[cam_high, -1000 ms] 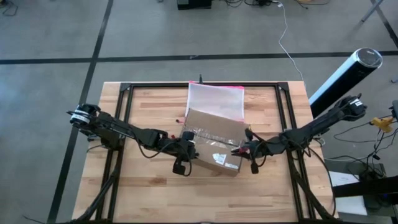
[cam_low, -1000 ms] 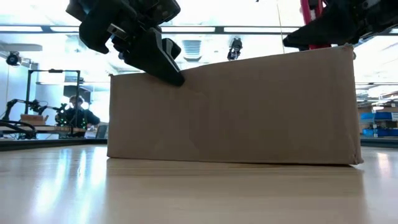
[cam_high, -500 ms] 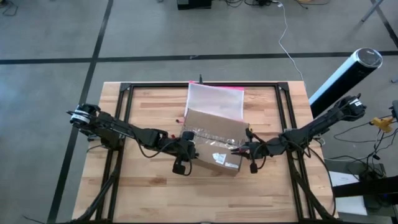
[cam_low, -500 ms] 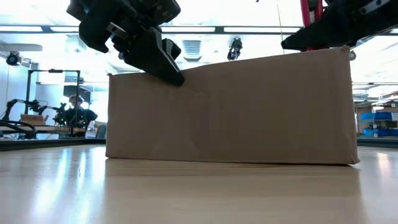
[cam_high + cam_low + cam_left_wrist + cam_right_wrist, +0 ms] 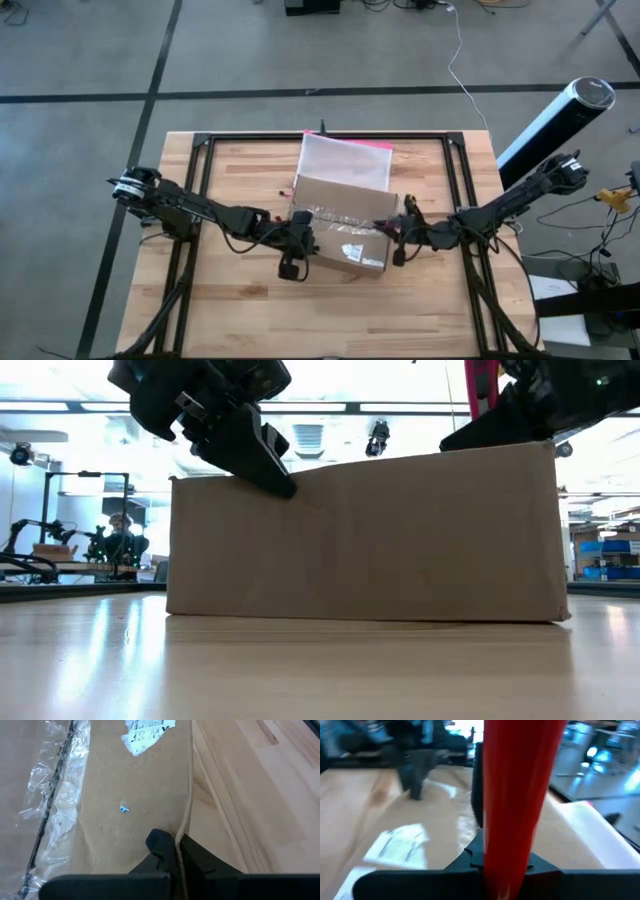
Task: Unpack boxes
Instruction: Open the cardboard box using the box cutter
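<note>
A: Where is the cardboard box (image 5: pixel 343 224)?

B: Mid-table, between the two grippers, its taped seam (image 5: pixel 52 795) up and already slit; a pink-edged pouch (image 5: pixel 346 160) lies just beyond it.

A: And the grippers?

B: The left gripper (image 5: pixel 172 847) is pinched on the box's edge, one finger each side. The right gripper (image 5: pixel 403 228) is clamped on a red tool (image 5: pixel 517 795) over the opposite end of the top.

A: So, the opening step?

B: I'd judge so. Next, the tool's tip must meet the tape while the left steadies the box.
</note>
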Motion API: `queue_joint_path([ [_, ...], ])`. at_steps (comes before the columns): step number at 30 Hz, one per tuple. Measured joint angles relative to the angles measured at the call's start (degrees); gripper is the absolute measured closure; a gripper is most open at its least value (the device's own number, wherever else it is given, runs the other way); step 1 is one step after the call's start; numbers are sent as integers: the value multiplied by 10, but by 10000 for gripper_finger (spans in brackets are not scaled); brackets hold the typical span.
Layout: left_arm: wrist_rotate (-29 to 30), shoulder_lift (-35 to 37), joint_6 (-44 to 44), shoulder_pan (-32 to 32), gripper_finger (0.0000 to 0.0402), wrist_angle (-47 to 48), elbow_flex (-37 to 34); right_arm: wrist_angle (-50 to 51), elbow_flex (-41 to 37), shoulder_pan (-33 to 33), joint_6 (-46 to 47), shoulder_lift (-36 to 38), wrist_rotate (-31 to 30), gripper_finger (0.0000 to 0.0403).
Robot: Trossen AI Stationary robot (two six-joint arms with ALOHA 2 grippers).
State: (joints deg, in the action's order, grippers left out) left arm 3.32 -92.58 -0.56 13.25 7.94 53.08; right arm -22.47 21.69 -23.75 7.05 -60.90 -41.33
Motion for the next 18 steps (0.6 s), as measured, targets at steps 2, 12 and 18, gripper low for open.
queue_joint_path([
  [2, 1, 0, 12, 0, 401, -8, -1, 1, 0, 0, 24, 0, -20, 398],
  [12, 27, -1, 56, 2, 401, -11, -1, -1, 0, 1, 38, 8, -57, 398],
  [18, 30, -1, 57, 1, 401, -11, -1, -2, 1, 0, 38, 35, -53, 398],
])
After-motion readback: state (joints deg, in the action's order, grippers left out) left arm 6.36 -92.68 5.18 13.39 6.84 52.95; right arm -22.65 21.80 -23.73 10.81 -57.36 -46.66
